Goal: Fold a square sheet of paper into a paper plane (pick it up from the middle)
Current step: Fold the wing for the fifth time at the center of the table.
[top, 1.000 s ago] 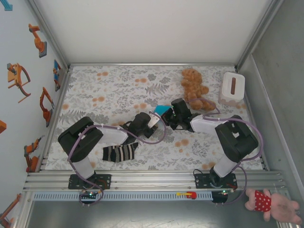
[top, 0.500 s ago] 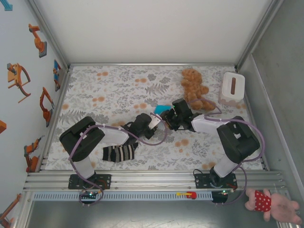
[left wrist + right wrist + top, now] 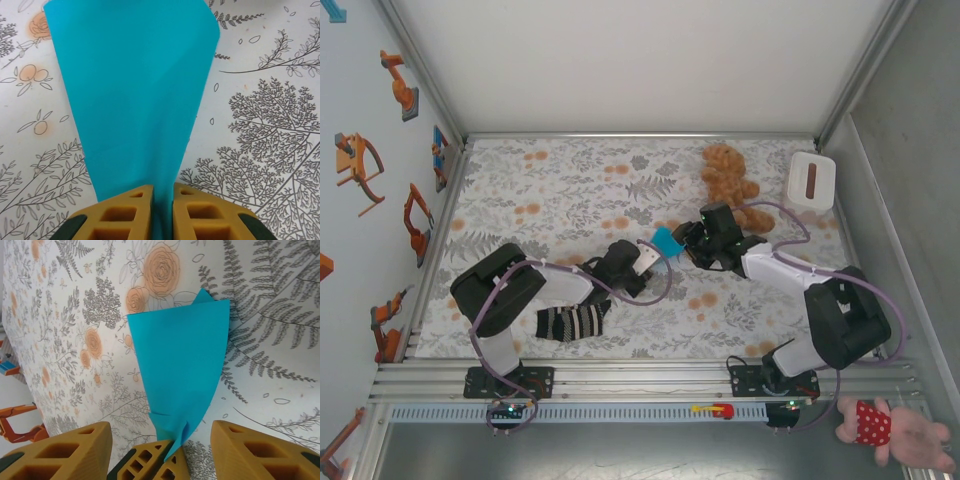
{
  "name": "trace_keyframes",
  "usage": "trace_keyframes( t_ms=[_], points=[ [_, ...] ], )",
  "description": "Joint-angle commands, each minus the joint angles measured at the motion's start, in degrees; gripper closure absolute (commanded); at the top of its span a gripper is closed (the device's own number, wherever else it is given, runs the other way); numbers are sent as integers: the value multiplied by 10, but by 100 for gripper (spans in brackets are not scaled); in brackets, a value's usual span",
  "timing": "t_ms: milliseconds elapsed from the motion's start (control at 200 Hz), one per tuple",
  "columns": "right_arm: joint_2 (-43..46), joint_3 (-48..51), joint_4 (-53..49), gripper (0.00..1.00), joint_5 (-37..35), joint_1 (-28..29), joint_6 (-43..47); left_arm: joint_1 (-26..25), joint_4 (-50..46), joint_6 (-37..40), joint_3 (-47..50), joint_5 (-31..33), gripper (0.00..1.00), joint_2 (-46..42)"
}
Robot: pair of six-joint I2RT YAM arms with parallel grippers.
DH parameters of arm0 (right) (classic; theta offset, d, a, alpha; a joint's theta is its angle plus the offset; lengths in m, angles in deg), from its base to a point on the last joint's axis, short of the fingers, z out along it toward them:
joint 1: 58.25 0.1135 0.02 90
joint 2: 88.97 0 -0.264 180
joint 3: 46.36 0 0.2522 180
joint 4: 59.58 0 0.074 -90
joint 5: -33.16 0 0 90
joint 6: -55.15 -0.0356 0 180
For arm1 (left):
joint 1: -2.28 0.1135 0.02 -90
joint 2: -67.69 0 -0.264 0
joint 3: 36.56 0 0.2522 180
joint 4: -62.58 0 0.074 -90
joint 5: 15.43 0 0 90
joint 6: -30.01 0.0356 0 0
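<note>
The left tool (image 3: 162, 210) is clamped on the narrow tail of the paper plane (image 3: 135, 90) above the bench (image 3: 260, 125) (probably to pin its creases). The right tool (image 3: 161, 447) stands apart astride that tail, gripping nothing

Floral table (image 3: 550, 190), striped sock (image 3: 572, 322), teddy bear (image 3: 725, 180) (brown), white box (image 3: 810, 182)

Surface (image 3: 570, 190): white cloth printed with grey ferns and orange flowers.
Back wall (image 3: 640, 60): plain white.
Left wall (image 3: 355, 230): pale, with orange robot-arm stickers (image 3: 398, 85).
Right wall (image 3: 910, 150): grey panel.
Near edge: aluminium rails (image 3: 640, 378).
</note>
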Motion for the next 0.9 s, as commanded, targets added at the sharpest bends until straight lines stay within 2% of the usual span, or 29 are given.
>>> trace_keyframes(
  t_ms=[0,100,175,431,506,606,736,891],
  points=[
    [16,14,-25,47,-21,-5,24,7,-46,-18,-12,-42,84,14],
    [29,20,-38,46,-31,-5,47,17,-64,-33,-19,-67,85,9],
    [43,27,-43,46,-41,-5,68,33,-81,-51,-26,-117,85,3],
    [68,31,-64,46,-58,-5,150,82,-126,-166,-59,-217,86,-5],
    [62,32,-66,46,-48,-5,164,96,-119,-212,-63,-260,86,-5],
    [53,45,-37,46,-24,-6,178,104,-95,-272,-58,-287,86,-3],
    [28,38,-14,45,15,-5,212,112,-59,-336,-49,-310,86,2],
    [-15,20,8,44,61,-3,242,117,-48,-377,-47,-323,87,12]
  ],
)
